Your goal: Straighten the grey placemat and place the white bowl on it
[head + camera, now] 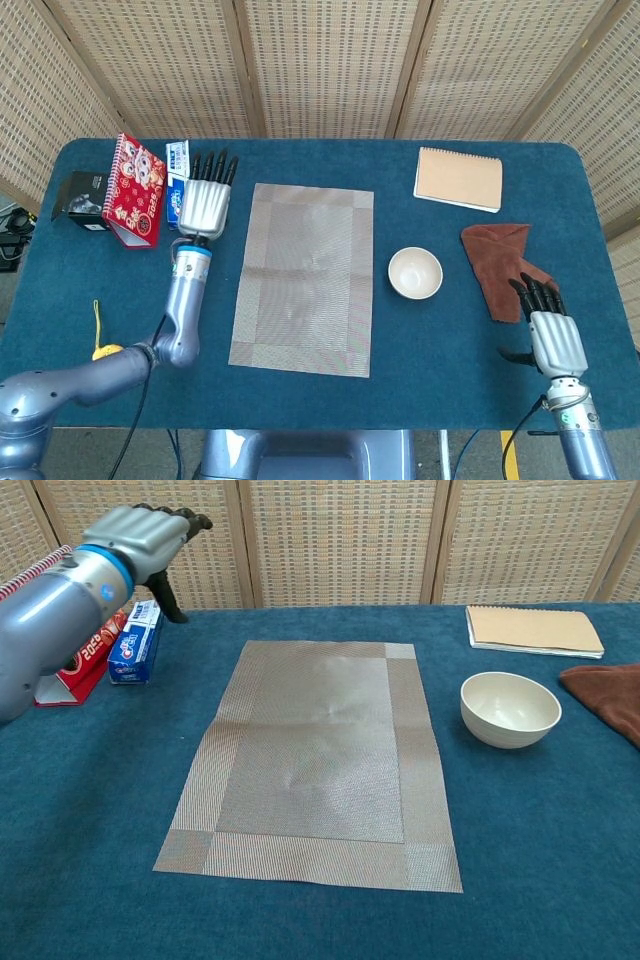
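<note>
Grey placemat [305, 278] lies flat on the blue table [400, 340]; the white bowl [415, 273], holding nothing, sits just beside it. Left hand [204, 203] and right hand [556, 342] hover empty, fingers extended.

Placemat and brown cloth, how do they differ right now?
The grey placemat lies spread flat, a woven rectangle in the table's middle; the brown cloth lies rumpled and irregular near the right edge, and looks smaller. Both rest on the blue tabletop, touched by neither hand.
</note>
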Controlling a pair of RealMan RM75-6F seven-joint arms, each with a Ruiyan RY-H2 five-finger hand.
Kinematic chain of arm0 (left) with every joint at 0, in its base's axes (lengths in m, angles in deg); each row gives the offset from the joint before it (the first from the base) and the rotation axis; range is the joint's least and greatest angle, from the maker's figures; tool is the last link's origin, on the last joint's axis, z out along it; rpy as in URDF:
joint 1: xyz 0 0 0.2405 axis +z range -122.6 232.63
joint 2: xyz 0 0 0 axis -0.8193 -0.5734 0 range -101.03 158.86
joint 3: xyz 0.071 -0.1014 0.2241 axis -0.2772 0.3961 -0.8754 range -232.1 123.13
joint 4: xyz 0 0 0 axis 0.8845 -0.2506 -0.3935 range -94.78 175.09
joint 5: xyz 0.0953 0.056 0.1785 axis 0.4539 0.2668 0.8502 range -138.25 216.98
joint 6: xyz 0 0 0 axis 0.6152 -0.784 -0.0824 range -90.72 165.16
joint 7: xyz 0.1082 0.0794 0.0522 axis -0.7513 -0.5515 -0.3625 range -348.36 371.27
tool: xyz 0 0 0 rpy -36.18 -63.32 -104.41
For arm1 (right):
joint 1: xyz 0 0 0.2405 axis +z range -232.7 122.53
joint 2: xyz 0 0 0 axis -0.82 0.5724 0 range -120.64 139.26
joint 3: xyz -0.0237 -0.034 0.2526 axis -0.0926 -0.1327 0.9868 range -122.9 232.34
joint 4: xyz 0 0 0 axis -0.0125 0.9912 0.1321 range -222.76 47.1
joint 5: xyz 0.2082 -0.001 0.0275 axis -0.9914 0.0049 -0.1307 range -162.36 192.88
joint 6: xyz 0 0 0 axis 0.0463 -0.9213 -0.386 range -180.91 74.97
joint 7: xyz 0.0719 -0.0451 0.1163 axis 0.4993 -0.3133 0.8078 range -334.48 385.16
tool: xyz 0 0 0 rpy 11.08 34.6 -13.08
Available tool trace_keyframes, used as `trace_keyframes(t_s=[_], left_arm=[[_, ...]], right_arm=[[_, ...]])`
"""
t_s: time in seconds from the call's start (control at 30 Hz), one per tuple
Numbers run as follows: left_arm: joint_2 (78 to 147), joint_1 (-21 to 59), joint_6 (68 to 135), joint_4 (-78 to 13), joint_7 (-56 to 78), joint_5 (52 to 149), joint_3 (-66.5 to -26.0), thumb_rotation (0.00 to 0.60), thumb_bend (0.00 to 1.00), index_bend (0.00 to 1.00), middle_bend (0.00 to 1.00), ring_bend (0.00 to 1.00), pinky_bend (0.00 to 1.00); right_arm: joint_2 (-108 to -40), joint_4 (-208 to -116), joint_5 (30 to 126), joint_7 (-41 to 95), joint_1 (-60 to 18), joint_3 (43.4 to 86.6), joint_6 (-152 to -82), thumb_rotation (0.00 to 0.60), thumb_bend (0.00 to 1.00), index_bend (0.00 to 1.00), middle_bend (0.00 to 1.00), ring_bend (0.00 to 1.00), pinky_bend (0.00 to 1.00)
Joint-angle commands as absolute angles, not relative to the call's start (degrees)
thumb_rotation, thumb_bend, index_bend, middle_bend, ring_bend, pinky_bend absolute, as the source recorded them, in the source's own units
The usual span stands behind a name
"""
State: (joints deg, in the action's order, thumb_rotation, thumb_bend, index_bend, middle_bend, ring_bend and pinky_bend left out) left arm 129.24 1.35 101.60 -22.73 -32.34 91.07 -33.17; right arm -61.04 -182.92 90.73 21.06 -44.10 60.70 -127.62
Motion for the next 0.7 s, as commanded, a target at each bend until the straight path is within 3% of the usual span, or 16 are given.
trace_keyframes(t_s=[0.03,0.37,0.53,0.7], left_arm=[[121.01,9.34,106.99,-34.75,-28.03,94.48,-37.39,0.600,0.14,0.00,0.00,0.00,0.00],[103.33,26.80,119.83,-61.30,-19.84,101.96,-47.23,0.600,0.12,0.00,0.00,0.00,0.00],[98.05,34.31,125.93,-67.21,-16.32,109.38,-53.77,0.600,0.12,0.00,0.00,0.00,0.00],[96.52,37.91,128.94,-67.39,-14.38,113.56,-56.51,0.600,0.12,0.00,0.00,0.00,0.00]], right_arm=[[-61.35,-182.87,91.09,20.59,-44.14,60.45,-127.84,0.600,0.09,0.11,0.00,0.00,0.00],[-62.75,-182.76,92.87,17.88,-44.52,59.43,-129.28,0.600,0.09,0.11,0.00,0.00,0.00],[-63.37,-182.32,93.70,16.79,-44.71,59.00,-129.89,0.600,0.08,0.11,0.00,0.00,0.00],[-63.93,-181.89,93.81,15.81,-44.71,58.85,-129.95,0.600,0.08,0.11,0.00,0.00,0.00]])
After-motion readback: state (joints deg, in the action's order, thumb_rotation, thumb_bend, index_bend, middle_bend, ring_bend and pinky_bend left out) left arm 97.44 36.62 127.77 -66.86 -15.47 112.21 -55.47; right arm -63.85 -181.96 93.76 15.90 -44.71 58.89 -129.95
